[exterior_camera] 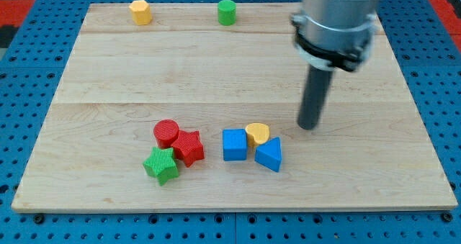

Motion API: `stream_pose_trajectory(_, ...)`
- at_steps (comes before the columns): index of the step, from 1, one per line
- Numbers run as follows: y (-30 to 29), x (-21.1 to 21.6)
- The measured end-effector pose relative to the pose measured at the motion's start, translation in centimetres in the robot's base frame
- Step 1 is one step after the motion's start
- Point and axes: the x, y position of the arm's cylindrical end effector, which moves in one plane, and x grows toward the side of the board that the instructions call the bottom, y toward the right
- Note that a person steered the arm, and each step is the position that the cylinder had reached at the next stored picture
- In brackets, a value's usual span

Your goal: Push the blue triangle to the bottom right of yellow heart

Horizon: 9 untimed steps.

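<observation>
The blue triangle (269, 155) lies near the view's bottom centre, touching the lower right of the yellow heart (257, 134). A blue cube (234, 145) sits against the heart's left side. My tip (309, 126) rests on the board to the right of the heart and above right of the triangle, a short gap away from both.
A red cylinder (166, 133), a red star (189, 147) and a green star (161, 165) cluster at the view's lower left. A yellow hexagonal block (140, 12) and a green cylinder (227, 12) stand at the top edge. The wooden board (108, 78) lies on a blue pegboard.
</observation>
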Motion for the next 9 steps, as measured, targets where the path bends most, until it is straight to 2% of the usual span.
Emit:
stream_pose_trajectory(1, -0.5, 6.3)
stream_pose_trajectory(2, -3.3, 8.0)
stream_pose_trajectory(5, -7.5, 8.0)
stream_pose_trajectory(8, -7.4, 7.5)
stream_pose_trajectory(9, -5.1, 6.8)
